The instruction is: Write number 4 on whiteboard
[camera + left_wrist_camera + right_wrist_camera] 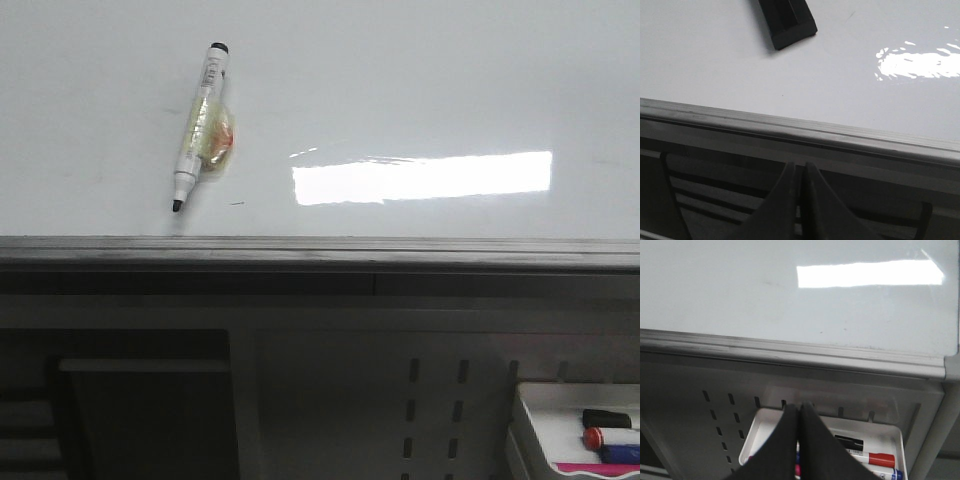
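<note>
The whiteboard (420,80) fills the upper front view, glossy white with a grey metal edge (320,250) and a bright rectangular reflection. No number 4 shows on it, only a tiny dark speck. A black-tipped marker (198,125) with yellowish tape round its middle lies on the board at the left, cap off. Neither gripper is in the front view. My left gripper (799,167) is shut and empty, below the board's edge (800,132). My right gripper (799,407) is shut and empty, over a white tray (765,425) below the board (715,290).
The white tray (540,400) at the lower right holds red (875,458), blue and black markers. A black rectangular piece (787,22) lies on the board in the left wrist view. A perforated grey panel (430,400) and dark slats are below the board edge.
</note>
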